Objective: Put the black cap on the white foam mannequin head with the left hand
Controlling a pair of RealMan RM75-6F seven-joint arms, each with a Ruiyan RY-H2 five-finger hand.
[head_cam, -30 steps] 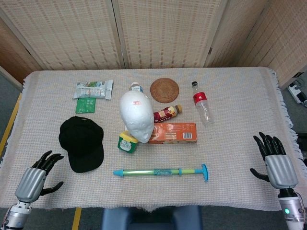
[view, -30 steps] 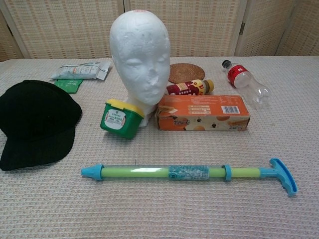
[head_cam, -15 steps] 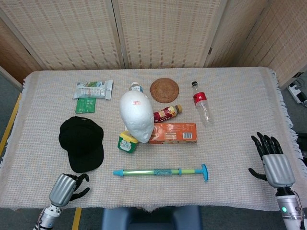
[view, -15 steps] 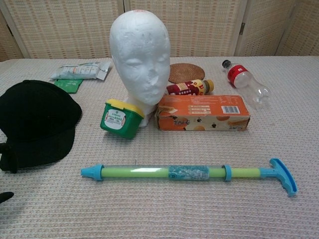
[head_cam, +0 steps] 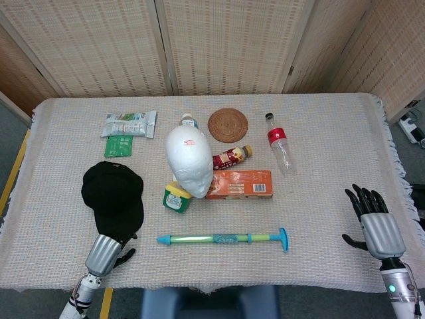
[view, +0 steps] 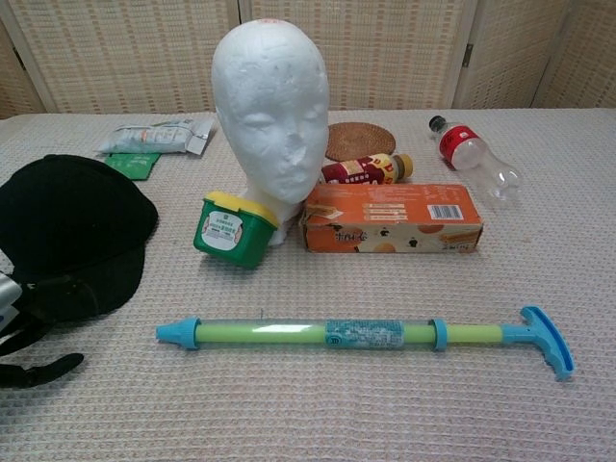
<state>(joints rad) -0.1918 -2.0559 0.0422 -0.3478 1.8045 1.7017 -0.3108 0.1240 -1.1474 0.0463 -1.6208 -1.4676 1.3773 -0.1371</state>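
Note:
The black cap [head_cam: 113,197] lies flat on the left part of the table, brim toward the front edge; it also fills the left side of the chest view as the cap [view: 72,226]. The white foam mannequin head [head_cam: 189,159] stands upright near the table's middle, facing forward, seen as the head [view: 269,111] in the chest view. My left hand [head_cam: 106,251] is at the cap's brim, its dark fingers [view: 43,289] reaching onto the brim's edge; nothing is lifted. My right hand [head_cam: 372,222] hovers open at the table's right front, fingers spread.
A green tub with a yellow lid [head_cam: 176,197] and an orange box [head_cam: 239,184] touch the mannequin's base. A blue-green water pump [head_cam: 222,238] lies in front. A woven coaster [head_cam: 228,124], a small bottle [head_cam: 232,157], a clear bottle [head_cam: 279,143] and green packets [head_cam: 128,123] lie behind.
My left hand has moved right from the table's left front corner up to the cap's brim. The right hand shifted slightly up. The cap has not moved.

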